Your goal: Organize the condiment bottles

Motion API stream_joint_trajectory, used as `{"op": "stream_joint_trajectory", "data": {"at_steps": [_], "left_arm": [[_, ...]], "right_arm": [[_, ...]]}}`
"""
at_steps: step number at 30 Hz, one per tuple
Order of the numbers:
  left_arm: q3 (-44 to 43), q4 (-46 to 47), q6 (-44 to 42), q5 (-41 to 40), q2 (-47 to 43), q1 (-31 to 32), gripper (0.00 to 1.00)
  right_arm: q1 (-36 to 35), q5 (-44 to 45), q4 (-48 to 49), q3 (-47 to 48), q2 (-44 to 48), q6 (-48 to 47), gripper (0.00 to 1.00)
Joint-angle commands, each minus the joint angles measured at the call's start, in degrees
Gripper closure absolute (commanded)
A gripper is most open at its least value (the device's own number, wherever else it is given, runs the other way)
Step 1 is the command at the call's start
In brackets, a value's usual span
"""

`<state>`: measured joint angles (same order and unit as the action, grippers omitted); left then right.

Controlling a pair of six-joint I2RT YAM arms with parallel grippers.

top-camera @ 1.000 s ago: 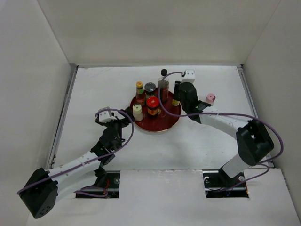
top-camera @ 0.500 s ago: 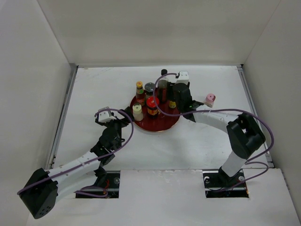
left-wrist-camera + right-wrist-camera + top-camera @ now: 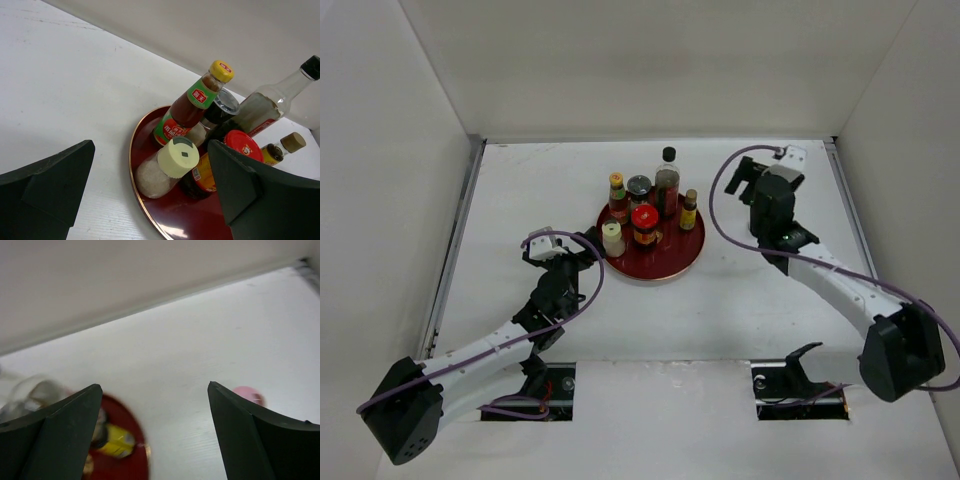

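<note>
Black right pincer (image 3: 154,390) stands wide apart, gripping nothing. Pink-capped bottle (image 3: 248,395) shows at the lower right of that wrist view, on the bench (image 3: 200,340), off the red tray (image 3: 132,467). Left pincer (image 3: 150,147) is also apart and empty. Cream bottle (image 3: 167,167) stands just beyond it on the tray, beside the red-lidded jar (image 3: 243,147).

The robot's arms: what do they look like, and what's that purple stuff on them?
The left arm and the right arm are built alike: white tube-like links joined by chunky black joints. The purple stuff is a thin purple cable looping loosely along each arm. The jaws are dark, matte, wedge-shaped plates.
</note>
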<state>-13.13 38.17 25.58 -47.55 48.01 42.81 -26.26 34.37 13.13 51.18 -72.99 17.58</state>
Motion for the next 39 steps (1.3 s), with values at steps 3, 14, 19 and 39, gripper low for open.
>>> {"op": "stream_joint_trajectory", "data": {"at_steps": [3,14,19,39], "left_arm": [[0.21,3.05,0.61,0.26,-0.29,0.04,0.00],[0.21,3.05,0.61,0.35,-0.46,0.22,0.00],[0.21,3.05,0.61,0.35,-0.46,0.39,0.00],[-0.76,2.96,0.52,0.18,2.53,-0.49,0.00]], "right_arm": [[8.36,5.18,-6.61,-1.09,-6.09,2.81,0.02],[14.26,-3.44,-2.32,1.91,-17.36,3.77,0.31],[10.86,1.91,-2.22,-0.19,-11.32,2.72,0.54],[-26.60,-0.44,-0.14,-3.29,-1.07,3.08,0.55]]}}
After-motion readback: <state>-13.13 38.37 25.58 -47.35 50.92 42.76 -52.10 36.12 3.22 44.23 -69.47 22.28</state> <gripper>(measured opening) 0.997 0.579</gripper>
